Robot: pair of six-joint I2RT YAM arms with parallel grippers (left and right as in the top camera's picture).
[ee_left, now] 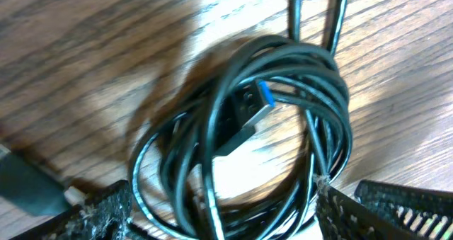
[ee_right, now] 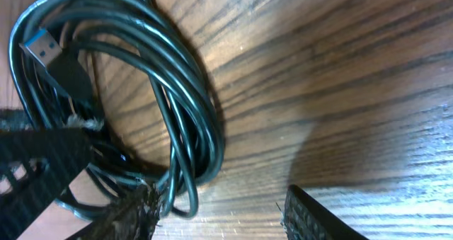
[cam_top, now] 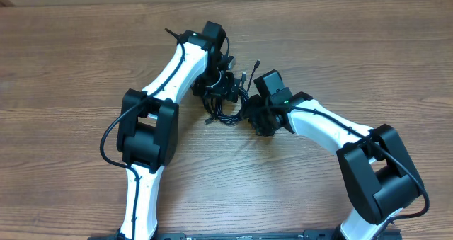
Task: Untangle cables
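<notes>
Bunching centrally — cables (cam_top: 225, 112), table (cam_top: 71, 42) around.

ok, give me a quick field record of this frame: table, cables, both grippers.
surface: wooden table
cables: black cables bunched in overlapping loops at mid table, between the two arms
plug: USB plug with blue insert, lying on the loops
left gripper: open, jaws wide, one on either side of the loops
right gripper: open, at the edge of the loops, mostly bare wood between the jaws, no grip visible
untangled: not yet
</notes>
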